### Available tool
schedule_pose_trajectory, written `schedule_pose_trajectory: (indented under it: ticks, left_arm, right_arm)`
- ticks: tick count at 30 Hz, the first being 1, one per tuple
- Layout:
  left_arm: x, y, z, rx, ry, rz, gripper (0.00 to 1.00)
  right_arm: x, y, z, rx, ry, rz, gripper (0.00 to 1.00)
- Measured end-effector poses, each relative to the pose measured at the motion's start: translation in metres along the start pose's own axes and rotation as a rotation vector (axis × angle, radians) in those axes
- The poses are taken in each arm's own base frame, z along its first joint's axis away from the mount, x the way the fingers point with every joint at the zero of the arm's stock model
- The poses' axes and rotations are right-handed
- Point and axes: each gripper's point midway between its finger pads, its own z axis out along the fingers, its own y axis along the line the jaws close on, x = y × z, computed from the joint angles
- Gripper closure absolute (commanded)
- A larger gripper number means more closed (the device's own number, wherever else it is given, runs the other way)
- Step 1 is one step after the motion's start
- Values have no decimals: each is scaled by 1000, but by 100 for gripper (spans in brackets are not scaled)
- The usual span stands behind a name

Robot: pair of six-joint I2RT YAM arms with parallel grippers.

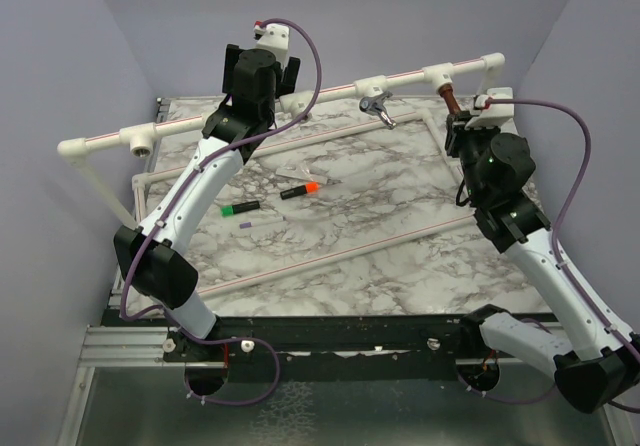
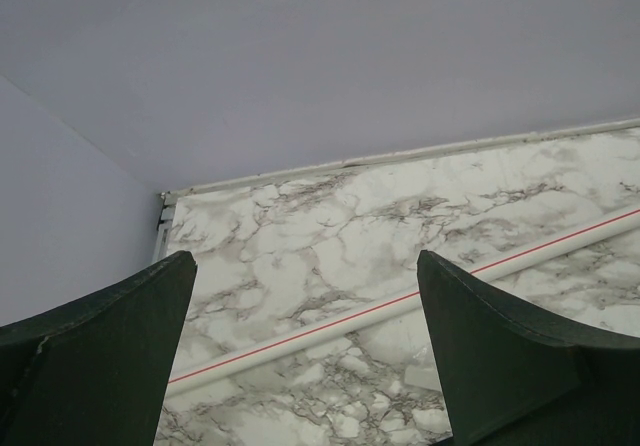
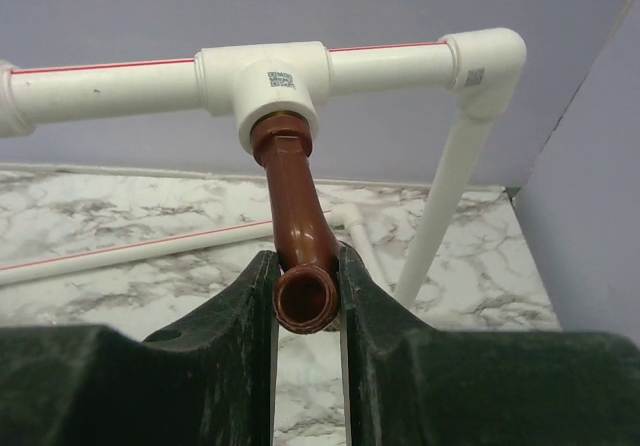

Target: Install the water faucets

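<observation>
From above: shows the copper faucet (image 1: pixel 450 98) hanging under the far-right tee fitting (image 1: pixel 440 74) of the white pipe frame (image 1: pixel 100 138), at the table's far right, with the right gripper (image 1: pixel 457 126) closed on its lower end. Shows the silver faucet (image 1: pixel 377 106) too, just left of it under the neighbouring tee fitting (image 1: pixel 372 84), apparently seated already and touched by nothing. Puts the left gripper (image 1: pixel 272 61) high at the far side, left of both faucets and well apart from them; cannot tell its opening from here. Has an orange-capped marker pen (image 1: pixel 300 190) and a green-capped marker pen (image 1: pixel 240 208) lying nearer in on the marble table (image 1: pixel 400 216). Left wrist next: looks out between widely spread fingers (image 2: pixel 110 336) holding nothing, onto marble and a thin red-striped pipe (image 2: pixel 380 308); no faucet in sight. Right wrist last: shows the two dark pads (image 3: pixel 230 336) pressed against both sides of the copper spout at its open mouth, with the neck above running up into a brass-coloured thread in the tee. Judging by looks: rigid metal, light, not fragile, but smooth and round, so apt to slip or roll between flat pads. Seems best taken low across the curved spout, using the bend as a lever for turning. Risks sliding off if taken too near the rim.
</observation>
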Motion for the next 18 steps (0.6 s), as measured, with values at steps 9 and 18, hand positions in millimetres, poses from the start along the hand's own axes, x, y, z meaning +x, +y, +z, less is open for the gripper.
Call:
schedule_pose_trajectory:
  ticks: [9, 18]
  left_arm:
    - [1, 0, 0, 0, 2, 1, 7]
    - [1, 1, 0, -1, 3, 1, 7]
  right_arm:
    - [1, 1, -2, 36, 21, 244, 100]
    - [-1, 2, 0, 90, 14, 556, 100]
